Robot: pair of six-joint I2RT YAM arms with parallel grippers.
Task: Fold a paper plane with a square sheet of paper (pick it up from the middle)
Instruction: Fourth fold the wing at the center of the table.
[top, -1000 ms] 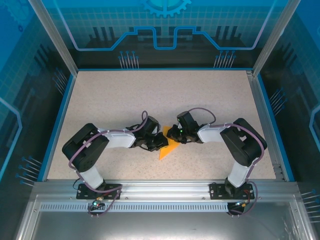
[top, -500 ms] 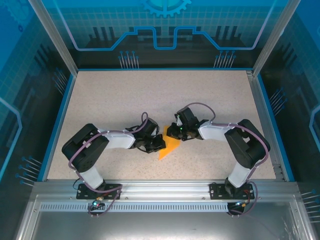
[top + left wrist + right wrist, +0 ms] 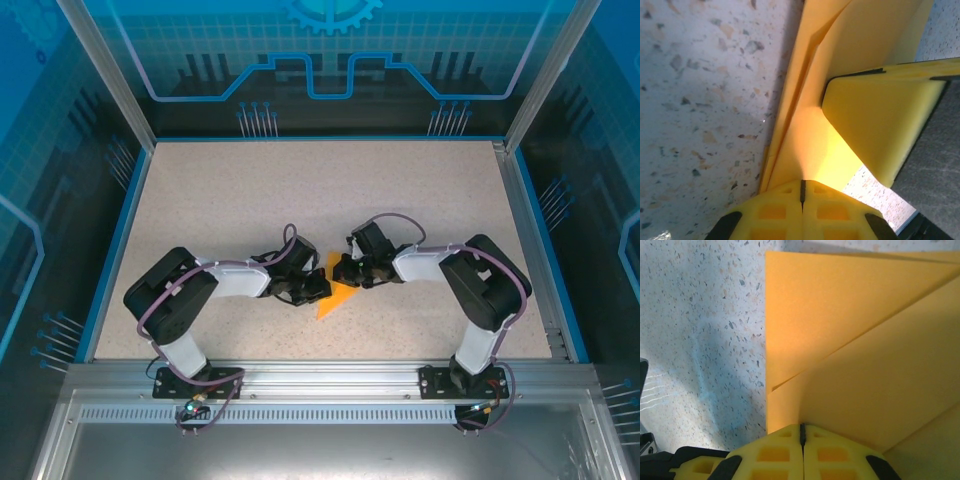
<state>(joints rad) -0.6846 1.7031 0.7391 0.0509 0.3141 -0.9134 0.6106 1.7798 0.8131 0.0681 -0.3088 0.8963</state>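
Paper (image 3: 335,300), folded and orange, is pinched by the left claw (image 3: 801,186) and pressed from above by the closed right claw (image 3: 801,429).

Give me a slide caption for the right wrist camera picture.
Right gripper, closed, fingertips meeting an edge of the folded orange paper lying on a speckled table.

The folded sheet of paper (image 3: 337,298) is lying on the table (image 3: 300,190), toward its near middle; the left gripper (image 3: 321,290) is touching its left edge; the right gripper (image 3: 344,274) is touching its far right edge.
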